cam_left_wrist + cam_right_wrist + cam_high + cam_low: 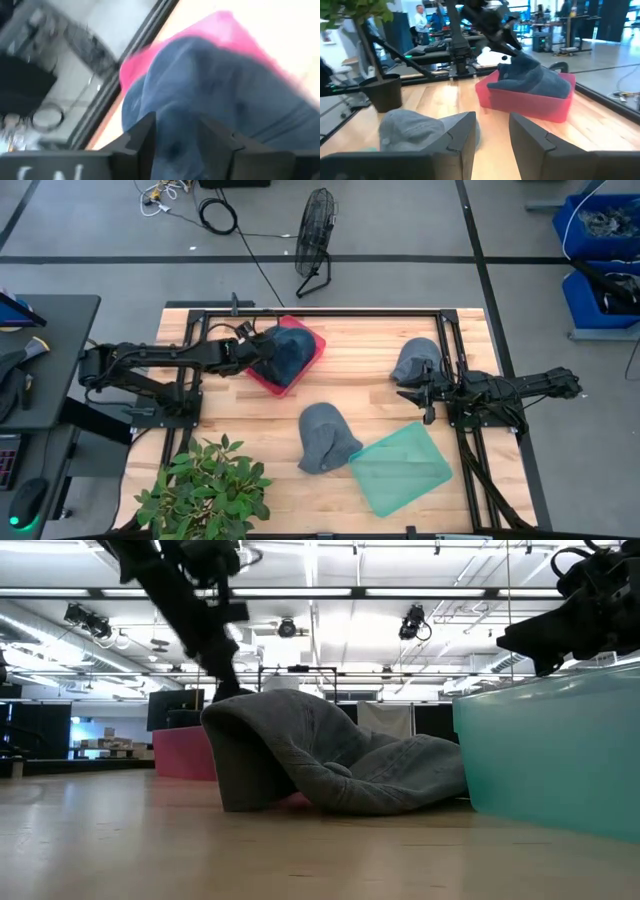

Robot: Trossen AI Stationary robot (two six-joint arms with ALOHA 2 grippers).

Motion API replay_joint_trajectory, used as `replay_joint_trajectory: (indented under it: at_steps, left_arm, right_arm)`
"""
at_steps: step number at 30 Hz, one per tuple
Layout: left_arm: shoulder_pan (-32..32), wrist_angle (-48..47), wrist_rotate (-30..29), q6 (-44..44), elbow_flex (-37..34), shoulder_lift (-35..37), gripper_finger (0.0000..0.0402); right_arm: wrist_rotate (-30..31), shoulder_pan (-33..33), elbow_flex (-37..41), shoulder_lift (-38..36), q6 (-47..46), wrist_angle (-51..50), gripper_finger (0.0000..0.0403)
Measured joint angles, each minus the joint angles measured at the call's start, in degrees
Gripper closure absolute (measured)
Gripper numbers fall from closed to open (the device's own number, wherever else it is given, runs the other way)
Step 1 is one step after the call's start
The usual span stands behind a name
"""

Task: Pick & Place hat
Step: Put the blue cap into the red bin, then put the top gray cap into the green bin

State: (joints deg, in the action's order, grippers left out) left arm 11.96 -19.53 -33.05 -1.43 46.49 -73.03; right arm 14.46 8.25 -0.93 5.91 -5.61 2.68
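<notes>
A dark blue hat [288, 350] [535, 80] lies in a pink bin [275, 385] [520, 105] on the table's far left. My left gripper [255, 352] [175, 140] is at the hat's left end, part open and opening. One grey hat [325, 438] [330, 760] rests flat on the wood mid-table, next to a teal bin [400, 470]. A second grey hat [415, 358] [415, 127] lies at the right, just beside my right gripper [412, 392] [492, 135], which is open and holds nothing. My left gripper is letting go of the blue hat, its two fingers apart, at the hat's left end. It comes from the table's left, slanting down. That end is drawn up toward the fingers [506, 55], and the rest of the hat lies in the pink bin.
A potted plant [205, 490] stands at the near left corner. Black frame rails [455, 350] run along the table's far side and both flanks. Bare wood lies between the pink bin and the right-hand grey hat. People stand in the room beyond the table.
</notes>
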Motion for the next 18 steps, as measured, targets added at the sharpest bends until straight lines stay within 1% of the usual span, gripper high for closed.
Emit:
replay_joint_trajectory:
  at_steps: [3,6,9,12,15,18]
  left_arm:
    - [-2.68,-0.02,0.03,-3.73,3.35,0.42,0.0242]
    - [-4.81,0.45,-0.8,-6.44,7.03,0.52,0.0234]
    - [-6.04,0.16,-2.81,-7.0,9.48,0.51,0.0232]
    - [-6.48,0.41,-3.18,-7.0,10.24,0.52,0.0232]
    - [-6.46,0.0,-3.18,-6.5,10.21,0.5,0.0232]
    - [-6.46,-0.11,-3.18,-5.05,10.21,0.5,0.0232]
  right_arm:
    - [1.51,-0.02,0.0,0.0,-0.05,0.2,0.0279]
    - [3.15,-0.02,0.0,0.0,-0.02,0.45,0.0279]
    - [3.06,-0.01,-0.04,0.02,0.24,1.82,0.0279]
    - [2.99,-0.01,-1.7,0.04,0.26,1.18,0.0279]
    - [1.89,-0.02,-4.34,0.11,0.07,-0.79,0.0279]
    - [-1.79,-0.02,-6.35,1.27,0.04,-0.74,0.0279]
